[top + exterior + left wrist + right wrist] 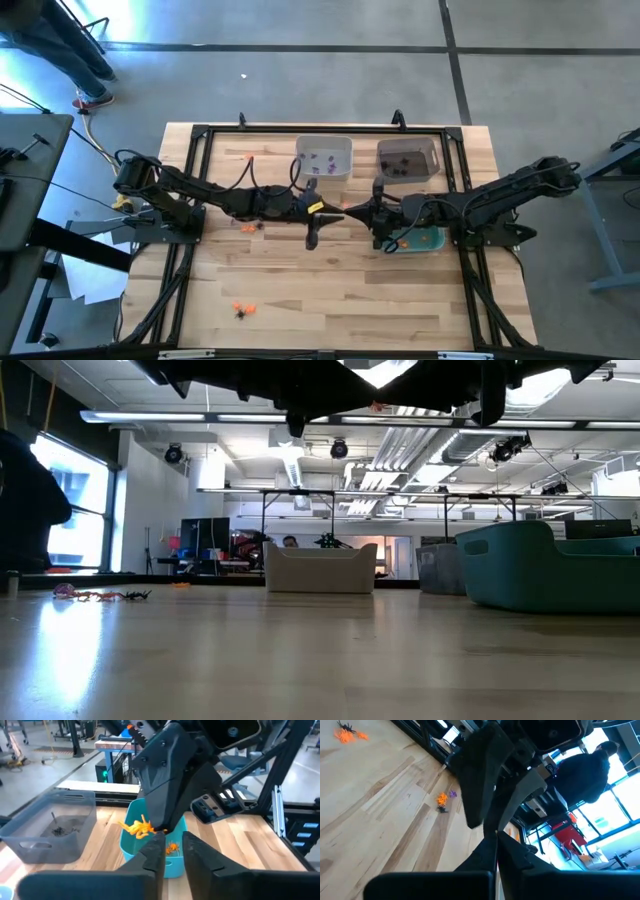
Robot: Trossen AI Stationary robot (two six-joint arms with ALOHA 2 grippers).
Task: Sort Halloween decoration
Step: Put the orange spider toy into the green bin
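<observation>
halloween decoration: a handover above the counter's middle

halloween decoration (243, 309) lies in several places. we see a small orange-and-black cluster near the counter's front edge, another small group (444, 800) of orange, purple and black pieces beside the left arm, purple pieces in the white bin (324, 158), dark spider-like pieces in the grey bin (407, 160), and orange pieces in the teal bin (150, 847). the bins thus appear to stand for one colour each, which explains their row along the far side and right.

both arms reach inward and meet nose to nose over the middle of the counter (330, 290), raised clear of the wood. the right pincer (496, 836) has its fingers pressed together, and in the left wrist view an orange trinket (137, 827) hangs at its tip, so we judge it to be pinching that piece. the left pincer (173, 851) faces it with fingers slightly spread and nothing visible between them. we read this as a pass from one arm to the other, the teal bin lying just beneath and behind the right arm as the likely goal for orange.

the counter is pale planked wood framed by black rails. beyond it lies an open workshop with grey floor, bright windows, ceiling ducts, benches, and a person (60, 45) standing at the far left.
</observation>
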